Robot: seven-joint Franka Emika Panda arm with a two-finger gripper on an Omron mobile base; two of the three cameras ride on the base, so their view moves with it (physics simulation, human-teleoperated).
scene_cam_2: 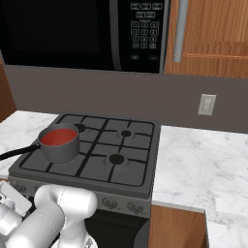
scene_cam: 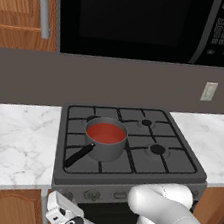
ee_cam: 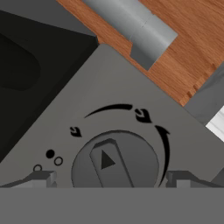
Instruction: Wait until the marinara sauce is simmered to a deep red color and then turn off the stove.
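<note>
White marble worktop (scene_cam: 14,135) runs on both sides of the stove (scene_cam: 177,166), grey backsplash behind, wood cabinets (scene_cam_2: 213,38) and black microwave (scene_cam_2: 72,29) overhead; keypad print on the microwave too small to read. Hand (ee_cam: 109,180) is low at the stove's front panel, fingers (ee_cam: 41,178) spread wide either side of a round grey knob (ee_cam: 114,159), not touching it. Knob carries a raised bar with a triangle mark; flame icons and an arc printed around it, no readable text. Above and beyond the hand, dark saucepan (scene_cam: 106,148) sits on the front-left grate, its black handle (scene_cam: 79,155) pointing toward the front-left corner. Marinara sauce (scene_cam: 106,132) inside is flat, orange-red.
</note>
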